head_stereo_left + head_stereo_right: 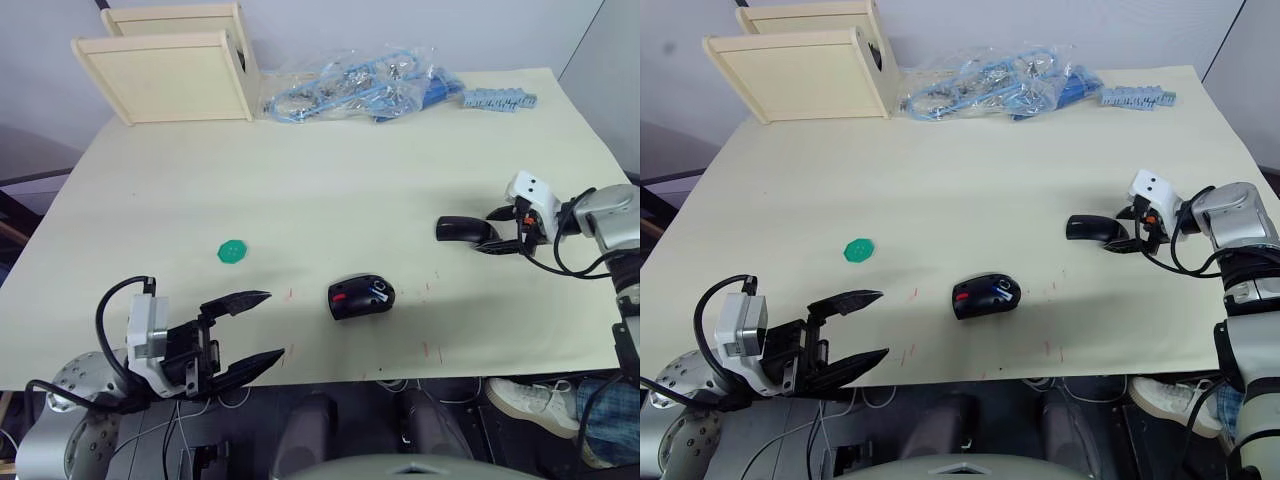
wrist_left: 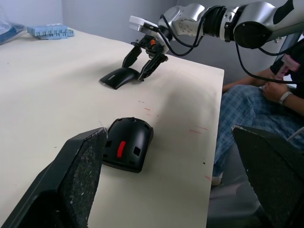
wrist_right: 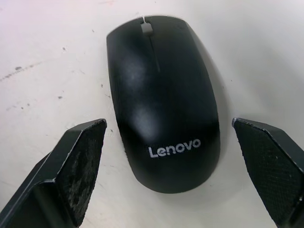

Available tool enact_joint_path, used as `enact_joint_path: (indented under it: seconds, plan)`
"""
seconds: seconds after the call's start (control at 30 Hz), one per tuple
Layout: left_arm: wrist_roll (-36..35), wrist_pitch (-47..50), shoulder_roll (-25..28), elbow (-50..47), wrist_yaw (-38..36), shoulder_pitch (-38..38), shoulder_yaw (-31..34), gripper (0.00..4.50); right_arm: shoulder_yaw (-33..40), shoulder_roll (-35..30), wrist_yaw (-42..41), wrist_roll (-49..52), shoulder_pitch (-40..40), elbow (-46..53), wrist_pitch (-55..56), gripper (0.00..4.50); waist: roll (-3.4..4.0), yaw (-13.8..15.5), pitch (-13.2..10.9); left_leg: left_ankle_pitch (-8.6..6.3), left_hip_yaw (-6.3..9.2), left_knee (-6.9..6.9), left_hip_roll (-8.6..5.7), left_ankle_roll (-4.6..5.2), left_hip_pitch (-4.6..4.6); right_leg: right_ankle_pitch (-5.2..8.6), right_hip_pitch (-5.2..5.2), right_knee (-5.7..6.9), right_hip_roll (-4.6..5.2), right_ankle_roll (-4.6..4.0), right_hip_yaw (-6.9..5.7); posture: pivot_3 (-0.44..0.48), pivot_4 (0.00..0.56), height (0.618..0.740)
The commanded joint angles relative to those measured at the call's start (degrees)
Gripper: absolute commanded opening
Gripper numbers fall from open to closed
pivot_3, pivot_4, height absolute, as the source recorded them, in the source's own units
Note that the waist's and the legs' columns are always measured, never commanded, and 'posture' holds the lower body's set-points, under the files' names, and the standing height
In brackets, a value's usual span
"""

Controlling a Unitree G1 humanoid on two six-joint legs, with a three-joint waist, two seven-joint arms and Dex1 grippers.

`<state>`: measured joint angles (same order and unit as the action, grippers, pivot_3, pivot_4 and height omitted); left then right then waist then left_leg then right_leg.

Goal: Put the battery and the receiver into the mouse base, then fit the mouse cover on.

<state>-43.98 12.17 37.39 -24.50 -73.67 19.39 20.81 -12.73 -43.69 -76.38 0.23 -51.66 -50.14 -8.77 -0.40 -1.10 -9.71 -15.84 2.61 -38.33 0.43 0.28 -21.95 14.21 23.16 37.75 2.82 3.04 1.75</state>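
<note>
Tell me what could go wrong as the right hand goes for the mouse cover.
The mouse cover is smooth, glossy and curved, so it might slip out of the open right hand as it closes. The mouse base lies well apart from it, nearer the table's front edge, so a bump while fitting could push it off.

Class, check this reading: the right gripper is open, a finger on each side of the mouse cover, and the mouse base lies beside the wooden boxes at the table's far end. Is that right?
One error: the mouse base lies near the table's front edge, far from the wooden boxes, as the left eye view shows. The rest stands: the right gripper is open with a finger on each side of the mouse cover.
</note>
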Motion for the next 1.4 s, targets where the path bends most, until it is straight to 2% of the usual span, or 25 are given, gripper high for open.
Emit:
enact_joint_path:
  seconds: [0.03,0.97,1.0,1.03,1.13,1.4]
  plan:
    - [-0.1,-1.4,0.5,-0.1,-1.1,0.3,0.6,4.50,1.2,0.2,-0.8,-0.4,-2.2,-1.1,1.6,4.46,0.00,-0.1,0.0,0.00,0.00,0.00,0.00,0.00,0.00,0.00,0.00,0.00,0.00,0.00,0.00,0.000,0.150,0.740]
    - [0.6,-3.9,0.2,1.8,-2.3,0.4,0.4,4.50,4.9,2.9,0.5,0.1,-2.7,-4.5,1.5,4.46,0.02,-0.2,0.0,0.00,0.00,0.00,0.00,0.00,0.01,0.00,0.00,0.02,0.00,0.00,0.01,0.000,0.150,0.740]
    - [0.6,-3.9,0.2,1.9,-2.3,0.3,0.4,4.50,5.0,2.9,0.6,0.2,-2.7,-4.5,1.4,3.96,0.02,-0.2,0.0,0.00,-0.01,0.00,0.00,0.00,0.01,0.00,0.00,0.02,0.00,0.00,0.01,0.000,0.150,0.740]
    - [0.7,-3.9,0.2,1.9,-2.3,0.2,0.4,4.50,5.0,3.0,0.7,0.2,-2.6,-4.4,1.4,3.81,0.02,-0.2,0.0,0.00,0.00,0.00,0.00,0.00,0.01,0.00,0.00,0.02,0.00,-0.01,0.01,0.000,0.150,0.740]
    - [0.7,-3.9,0.2,2.2,-2.5,0.0,0.3,4.50,4.9,2.9,0.7,0.1,-2.3,-4.2,1.6,2.52,0.02,-0.3,0.0,0.00,0.00,0.00,0.00,0.00,0.01,0.00,0.00,0.02,0.00,0.00,0.01,0.000,0.150,0.740]
    - [0.9,-3.9,0.2,2.3,-2.3,-0.4,0.2,4.50,5.8,1.6,-0.1,0.5,-0.6,-0.1,2.1,2.43,0.03,-1.0,0.0,0.00,0.01,0.00,0.00,0.00,0.01,0.00,0.00,0.04,0.00,0.00,0.01,0.000,0.150,0.740]
